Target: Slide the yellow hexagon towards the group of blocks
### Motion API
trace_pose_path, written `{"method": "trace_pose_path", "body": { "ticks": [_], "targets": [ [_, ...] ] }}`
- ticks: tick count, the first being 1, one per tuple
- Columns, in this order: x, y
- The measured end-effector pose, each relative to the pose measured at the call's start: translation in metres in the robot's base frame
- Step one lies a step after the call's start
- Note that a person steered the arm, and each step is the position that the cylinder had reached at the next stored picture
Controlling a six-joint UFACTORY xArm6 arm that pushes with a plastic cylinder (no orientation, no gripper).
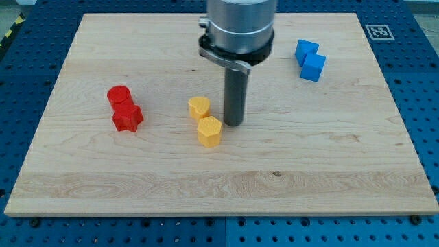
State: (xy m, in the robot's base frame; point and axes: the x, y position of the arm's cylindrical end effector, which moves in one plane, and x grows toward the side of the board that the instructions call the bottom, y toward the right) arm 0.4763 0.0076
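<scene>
You have a wooden counter (pixel 329 171) under you, and my tip (pixel 233 124) rests on it near the middle; there are no fingers on this rig, only the bare rod, so nothing is held or clamped.

Off to the view's upper right of my tip, well apart, sit two blue blocks (pixel 310 60) touching each other. To the view's left, also well apart, a red cylinder (pixel 119 95) and a red star-like block (pixel 127 118) stand pressed together; you would probably take that pair as the group, though the blue pair could be meant too.

The yellow hexagon (pixel 210 131) lies just beside my tip, on its lower left in the view, close enough that I cannot say if they touch. A second yellow block (pixel 199 107), rounded and hard to name, sits just to the left of my tip, a little higher.

Expect the hexagon to be light, rigid and quick to slide on smooth wood. Push on a flat face through its centre, or it will spin away.

No containers are present.
</scene>
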Motion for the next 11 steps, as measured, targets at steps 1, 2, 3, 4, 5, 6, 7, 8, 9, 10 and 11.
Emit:
{"method": "trace_pose_path", "body": {
  "ticks": [1, 2, 3, 4, 5, 6, 7, 8, 9, 10, 11],
  "targets": [
    [0.000, -0.033],
    [-0.015, -0.055],
    [-0.021, -0.077],
    [-0.024, -0.077],
    [-0.042, -0.053],
    [-0.044, -0.084],
    [-0.044, -0.096],
    [-0.044, -0.099],
    [-0.044, -0.108],
    [-0.044, -0.108],
    [-0.044, -0.108]
  ]
}}
